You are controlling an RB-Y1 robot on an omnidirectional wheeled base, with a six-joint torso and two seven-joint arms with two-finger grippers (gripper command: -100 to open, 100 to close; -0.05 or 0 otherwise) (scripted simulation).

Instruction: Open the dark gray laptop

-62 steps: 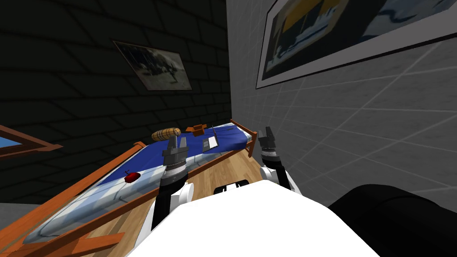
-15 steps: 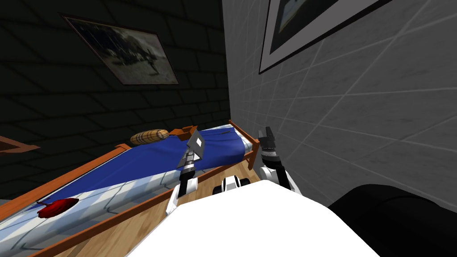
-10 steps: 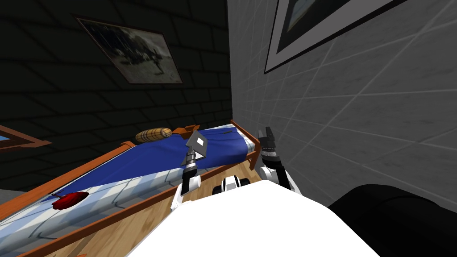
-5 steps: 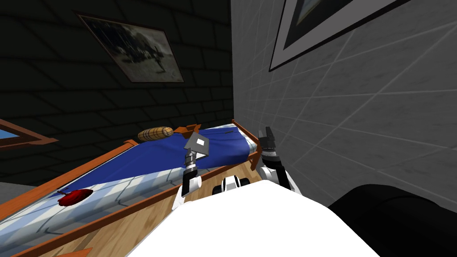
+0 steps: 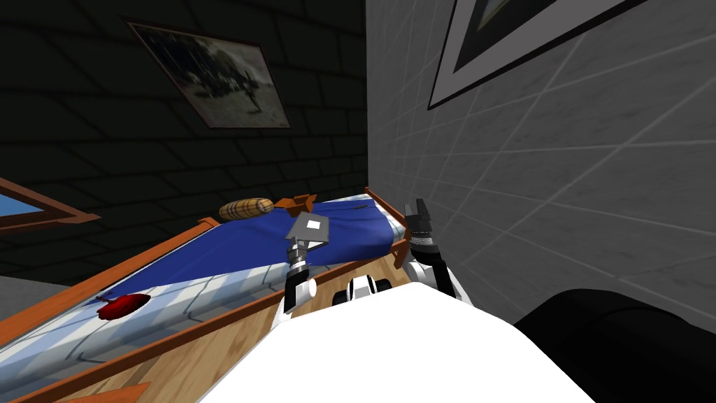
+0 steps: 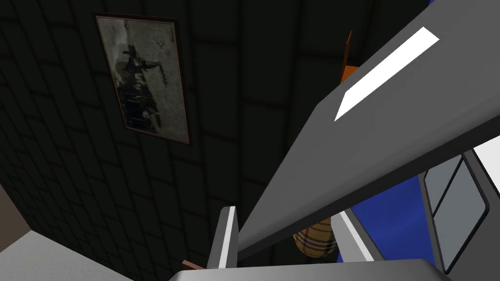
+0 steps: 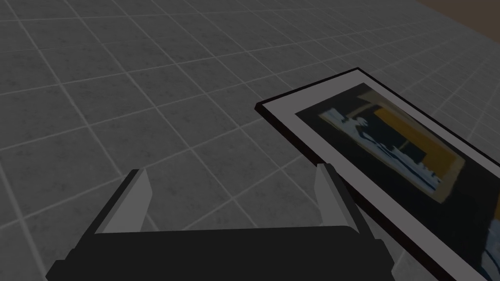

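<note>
The dark grey laptop lies on the blue bed cover (image 5: 231,248). Its lid (image 5: 310,229) is raised, its back with a white mark turned toward me. My left gripper (image 5: 301,246) is just below the lid and open at its edge. In the left wrist view the lid (image 6: 371,122) slants up from beside the left of the two fingers (image 6: 225,236), which stand wide apart. The laptop's base (image 6: 456,210) shows beyond the lid, with pale rounded panels. My right gripper (image 5: 418,210) is held up beside the grey wall, open and empty (image 7: 234,195).
The bed has a wooden frame (image 5: 210,325) along its near side. On it lie a plaid bolster (image 5: 246,208), an orange object (image 5: 297,203) and a red object (image 5: 120,306) far left. The tiled grey wall (image 5: 545,182) stands close on the right.
Since the earliest frame my left arm has reached the laptop and lifted its lid. Over the last second the lid has turned a little more; my head view has shifted slightly. The right arm is still.
</note>
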